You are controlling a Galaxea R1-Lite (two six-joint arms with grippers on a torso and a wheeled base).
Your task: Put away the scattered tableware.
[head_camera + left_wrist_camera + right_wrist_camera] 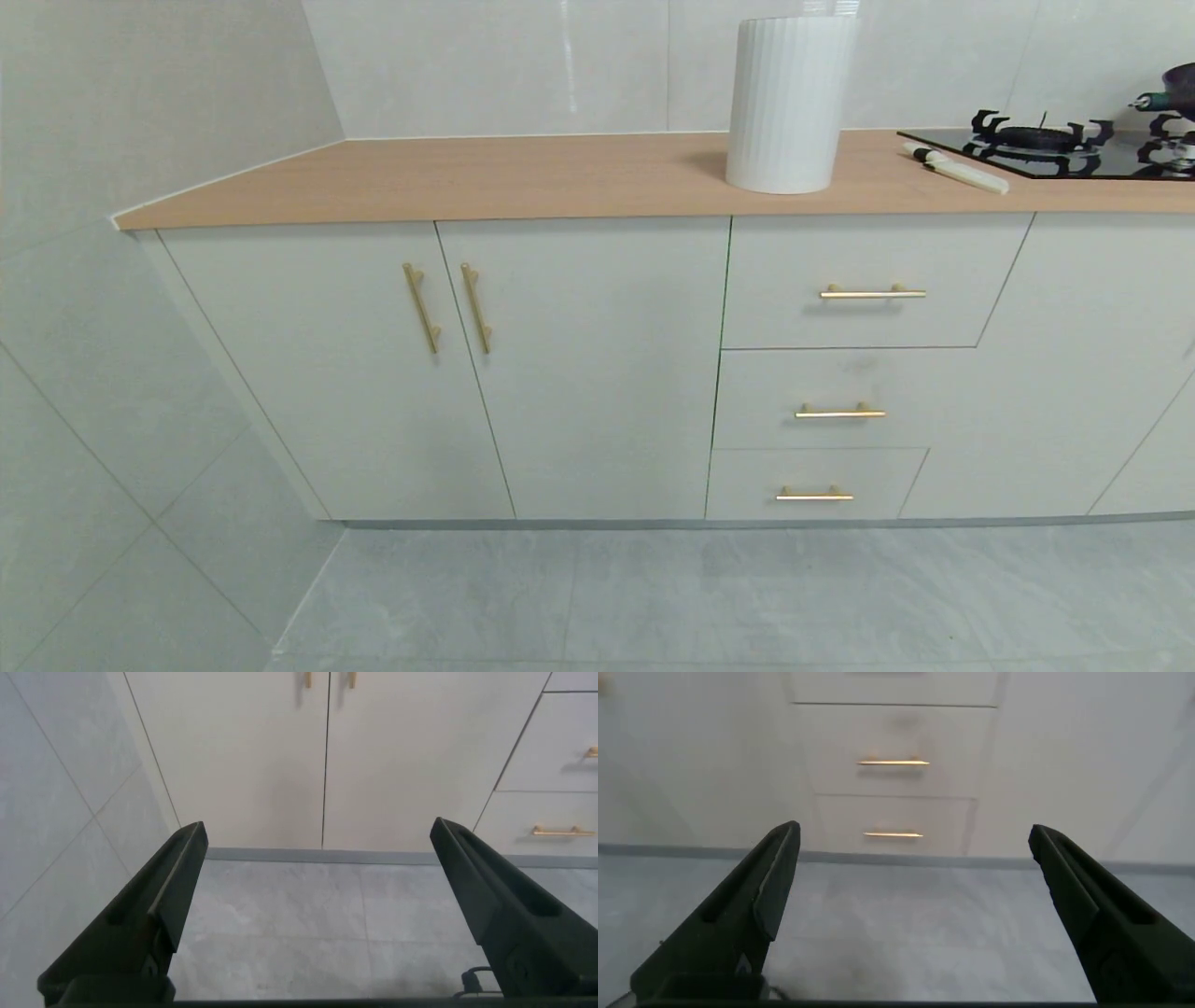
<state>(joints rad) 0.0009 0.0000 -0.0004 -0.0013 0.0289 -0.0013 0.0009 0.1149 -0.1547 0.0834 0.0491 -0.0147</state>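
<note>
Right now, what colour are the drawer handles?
Gold; the drawer handles show best in the head view.

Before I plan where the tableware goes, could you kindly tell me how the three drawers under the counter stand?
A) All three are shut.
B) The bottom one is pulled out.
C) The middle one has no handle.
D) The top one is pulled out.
A: the top drawer, the middle drawer and the bottom drawer all sit flush and shut, each with its gold handle in place.
</note>
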